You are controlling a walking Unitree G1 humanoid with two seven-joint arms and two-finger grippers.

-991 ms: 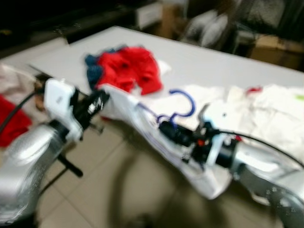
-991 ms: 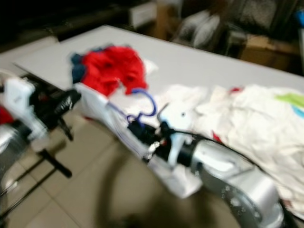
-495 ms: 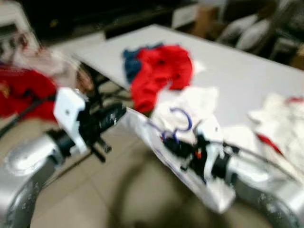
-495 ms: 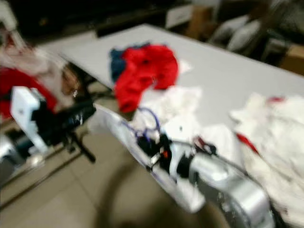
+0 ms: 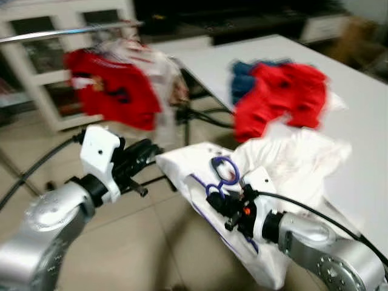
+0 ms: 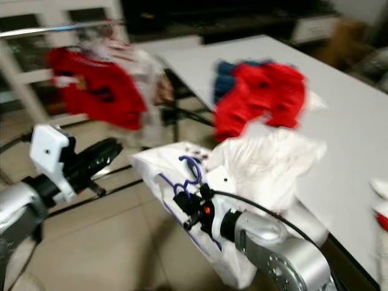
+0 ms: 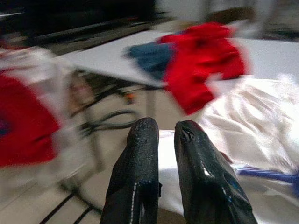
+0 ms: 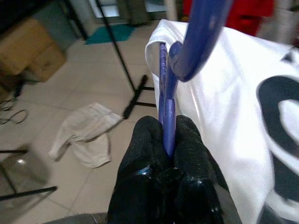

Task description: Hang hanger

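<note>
Rail and hung clothes now stand in front of the robot, where a second ago the head views held mostly the grey table and its heaps of laundry. That whole shift reads as the robot turning, not as the things moving. The clothes rail [image 5: 73, 31] crosses the upper left of the left eye view, with a red garment [image 5: 112, 91] already hanging from it.

The right gripper [image 8: 167, 140] has its two black fingers pressed together on the neck of the blue hanger [image 5: 223, 176], just below the hook, as the right wrist view shows plainly. A white shirt [image 5: 209, 200] with dark lettering is draped on the hanger and hangs down over the tiled floor [image 5: 121, 254], between the two arms. The hook points up, well apart from the rail.

The left gripper [image 7: 163, 140] reaches toward the near shoulder of the shirt; its fingers stand almost together with a thin gap, and I cannot tell whether they pinch any cloth.

On the table [image 5: 364, 121] behind lie a red and blue heap [image 5: 276, 97] and some white cloth [image 5: 297, 163].

To my judgement the carrying is nearly over: the hanger is held and faces the rail, and the lift and hooking over the bar remain.
</note>
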